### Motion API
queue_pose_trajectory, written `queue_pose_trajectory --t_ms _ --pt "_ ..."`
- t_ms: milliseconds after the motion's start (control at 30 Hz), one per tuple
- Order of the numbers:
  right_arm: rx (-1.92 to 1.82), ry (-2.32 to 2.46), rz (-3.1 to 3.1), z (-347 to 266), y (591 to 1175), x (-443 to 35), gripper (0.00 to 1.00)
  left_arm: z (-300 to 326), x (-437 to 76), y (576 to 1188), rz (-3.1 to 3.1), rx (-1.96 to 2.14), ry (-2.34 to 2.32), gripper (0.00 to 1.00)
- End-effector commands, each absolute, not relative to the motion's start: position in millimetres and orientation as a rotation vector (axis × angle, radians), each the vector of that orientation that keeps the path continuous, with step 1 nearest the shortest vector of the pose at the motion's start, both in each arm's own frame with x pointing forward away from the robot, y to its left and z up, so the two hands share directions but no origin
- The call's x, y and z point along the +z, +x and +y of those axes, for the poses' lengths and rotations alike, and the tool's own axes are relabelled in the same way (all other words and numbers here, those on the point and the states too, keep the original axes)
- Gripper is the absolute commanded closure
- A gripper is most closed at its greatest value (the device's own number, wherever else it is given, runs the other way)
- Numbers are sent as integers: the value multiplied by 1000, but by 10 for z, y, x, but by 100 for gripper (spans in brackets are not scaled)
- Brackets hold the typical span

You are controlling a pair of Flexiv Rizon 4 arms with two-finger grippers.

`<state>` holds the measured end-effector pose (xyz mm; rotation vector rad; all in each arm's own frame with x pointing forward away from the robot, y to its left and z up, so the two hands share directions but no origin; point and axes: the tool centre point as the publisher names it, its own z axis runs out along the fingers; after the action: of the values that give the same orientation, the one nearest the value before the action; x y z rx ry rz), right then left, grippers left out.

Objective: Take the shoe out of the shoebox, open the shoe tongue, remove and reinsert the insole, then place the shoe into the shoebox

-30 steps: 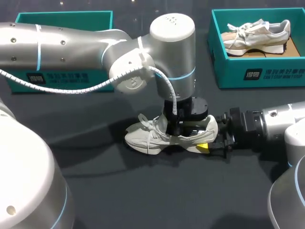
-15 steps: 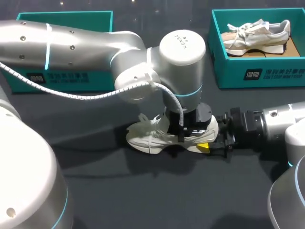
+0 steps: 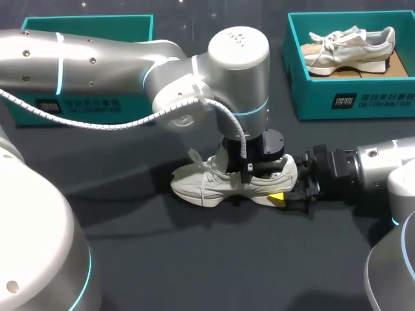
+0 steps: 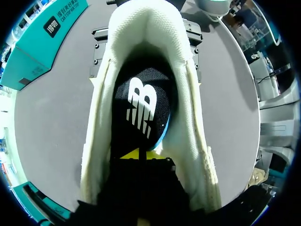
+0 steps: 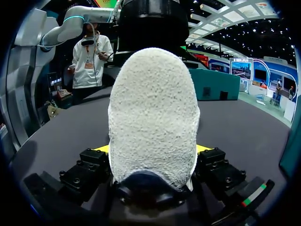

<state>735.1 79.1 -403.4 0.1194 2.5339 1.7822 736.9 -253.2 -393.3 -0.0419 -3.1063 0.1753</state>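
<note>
The shoe [image 3: 214, 184] stands on its sole on the surface [image 3: 194, 259], out of the shoebox [image 3: 87, 19], toe toward my left. The right end effector [image 5: 153, 149] pinches the heel from both sides, low against the surface. The left end effector [image 4: 141, 155] hangs inside the shoe's opening, its yellow tips just at the dark insole [image 4: 141, 106]; they are pinched together. The step in hand looks like working the insole. To do it well, the right arm should clamp firmly so the shoe does not lift, while the left catches only the insole's edge, not the lining, and draws it slowly
</note>
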Motion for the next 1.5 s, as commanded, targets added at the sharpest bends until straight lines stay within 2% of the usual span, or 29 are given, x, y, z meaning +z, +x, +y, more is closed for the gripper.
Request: queue_pose_trajectory --t_ms 33,733,1067,1500 --pt "1776 119 2538 815 7313 -4029 100 -2438 -3923 7442 -3088 231 -54 100" --pt "1776 119 2538 815 7313 -4029 100 -2234 -3293 7348 -2823 629 -29 100" --pt "1776 119 2538 815 7313 -4029 100 -2437 -3077 7254 -2808 731 -67 100" --pt "1776 119 2538 815 7313 -4029 100 -2831 -3100 7306 -2832 728 -9 100"
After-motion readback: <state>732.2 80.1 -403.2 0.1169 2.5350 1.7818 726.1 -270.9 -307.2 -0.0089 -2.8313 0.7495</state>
